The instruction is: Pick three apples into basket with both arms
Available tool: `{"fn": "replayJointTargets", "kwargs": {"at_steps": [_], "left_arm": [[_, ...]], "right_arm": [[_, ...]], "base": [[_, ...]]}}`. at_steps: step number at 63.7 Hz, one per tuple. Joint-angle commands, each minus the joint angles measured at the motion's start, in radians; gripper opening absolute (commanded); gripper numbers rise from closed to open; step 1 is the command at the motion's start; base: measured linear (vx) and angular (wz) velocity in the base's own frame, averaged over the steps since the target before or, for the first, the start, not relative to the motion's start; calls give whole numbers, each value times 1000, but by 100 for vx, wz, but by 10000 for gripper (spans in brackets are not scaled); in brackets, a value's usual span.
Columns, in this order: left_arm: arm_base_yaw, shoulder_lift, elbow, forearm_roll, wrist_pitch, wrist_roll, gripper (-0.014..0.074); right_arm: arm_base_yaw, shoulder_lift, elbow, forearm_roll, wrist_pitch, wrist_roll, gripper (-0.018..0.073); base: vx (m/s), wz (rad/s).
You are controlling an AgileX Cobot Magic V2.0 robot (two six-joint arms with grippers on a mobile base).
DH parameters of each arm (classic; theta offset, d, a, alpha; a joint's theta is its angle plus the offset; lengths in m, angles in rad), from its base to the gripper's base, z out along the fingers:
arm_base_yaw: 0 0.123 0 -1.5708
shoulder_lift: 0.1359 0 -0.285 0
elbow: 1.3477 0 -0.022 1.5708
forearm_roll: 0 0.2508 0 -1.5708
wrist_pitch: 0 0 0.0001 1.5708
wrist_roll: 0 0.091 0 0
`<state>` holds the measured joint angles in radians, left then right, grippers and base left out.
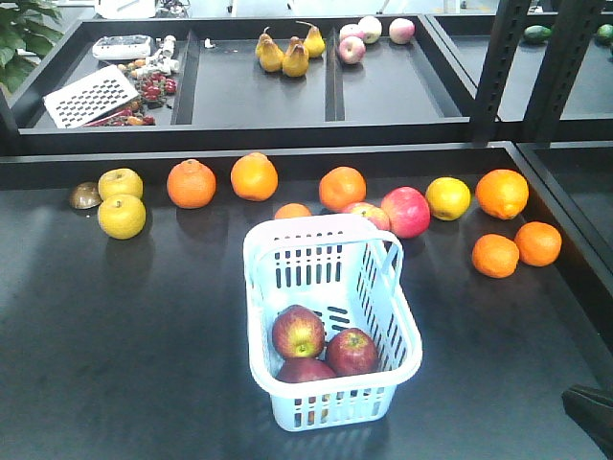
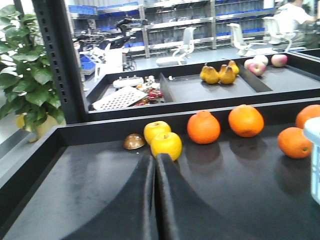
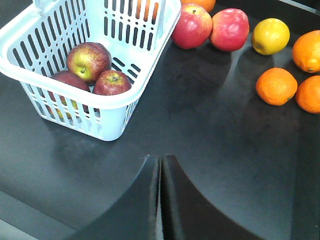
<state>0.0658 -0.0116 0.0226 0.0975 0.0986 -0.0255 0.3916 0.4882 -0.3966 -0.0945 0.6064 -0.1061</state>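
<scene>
Three dark red apples (image 1: 316, 350) are sitting together inside the pale blue basket (image 1: 383, 287), so the task looks complete. From the right gripper (image 3: 160, 200), the basket is lying at ten o'clock, nearer this arm. Both the right and left gripper (image 2: 155, 200) are hovering clenched and empty, touching nothing.

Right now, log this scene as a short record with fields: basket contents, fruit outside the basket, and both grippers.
basket: pale blue-white, on the black table, handle folded down along one long side
apples: three dark red ones inside the basket, bunched at its near end
brighter red apples: two on the table just behind the basket
left gripper: shut, empty, above bare table
right gripper: shut, empty, beside the basket
</scene>
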Motion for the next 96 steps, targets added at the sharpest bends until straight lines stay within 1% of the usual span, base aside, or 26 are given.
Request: {"fn": "replayJointTargets", "kwargs": {"at_steps": [1,11,96], "left_arm": [[7,-17,9,-41,-82,-8,-6],[7,-17,9,-85,-81,-8,-6],[7,-17,8,-85,-81,-8,-6]], "right_arm": [[3,2,-26,-14,-60,1,-4],[3,2,-26,-14,-56,1,-4],[3,2,-26,-14,-50,1,-4]], "base": [[0,0],[0,0],[0,0]]}}
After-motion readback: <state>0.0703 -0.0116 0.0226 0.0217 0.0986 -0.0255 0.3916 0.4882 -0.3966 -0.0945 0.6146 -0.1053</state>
